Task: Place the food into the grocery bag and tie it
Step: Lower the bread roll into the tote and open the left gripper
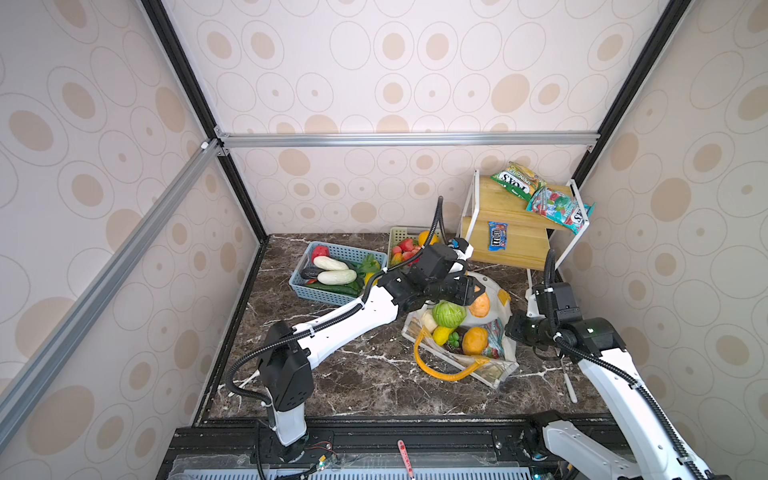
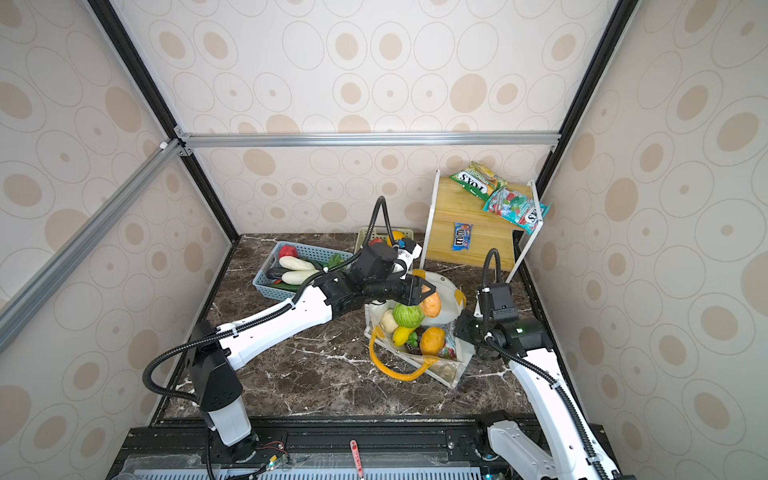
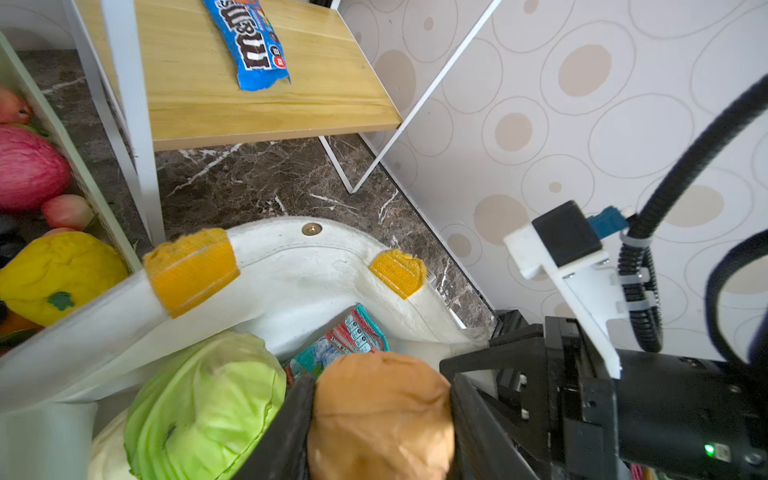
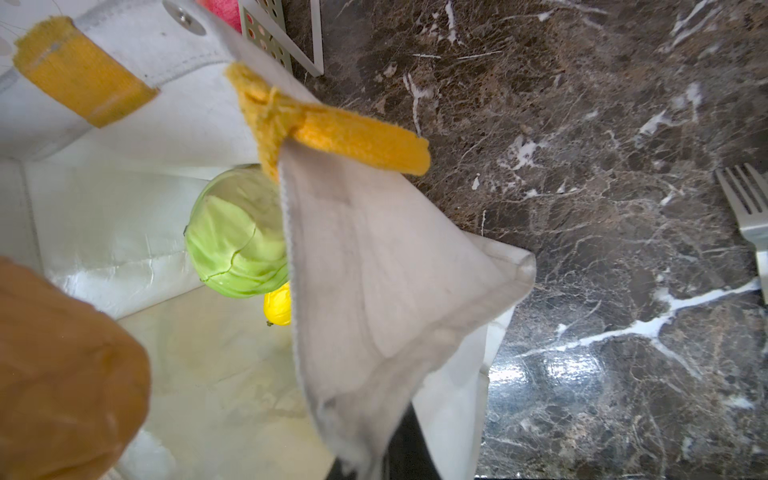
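The white grocery bag (image 1: 496,376) lies open right of the table's middle, its yellow-orange handle loop (image 1: 432,370) spilling forward. Inside are a green cabbage (image 1: 448,313), a yellow piece (image 1: 441,334), an orange (image 1: 475,340) and a teal packet (image 1: 494,336). My left gripper (image 3: 379,384) hangs over the bag's far side, shut on an orange-brown piece of food (image 3: 380,415), seen in both top views (image 2: 431,304). My right gripper (image 4: 374,461) is shut on the bag's cloth rim (image 4: 374,257) at its right corner, holding the mouth up. The cabbage (image 4: 237,245) shows below that rim.
A blue basket (image 1: 305,291) of vegetables and a green basket (image 1: 399,232) of fruit stand at the back. A two-level wooden shelf (image 1: 519,249) holds a blue candy packet (image 1: 497,236) and two snack packets (image 1: 517,180). A white fork (image 4: 748,208) lies right of the bag.
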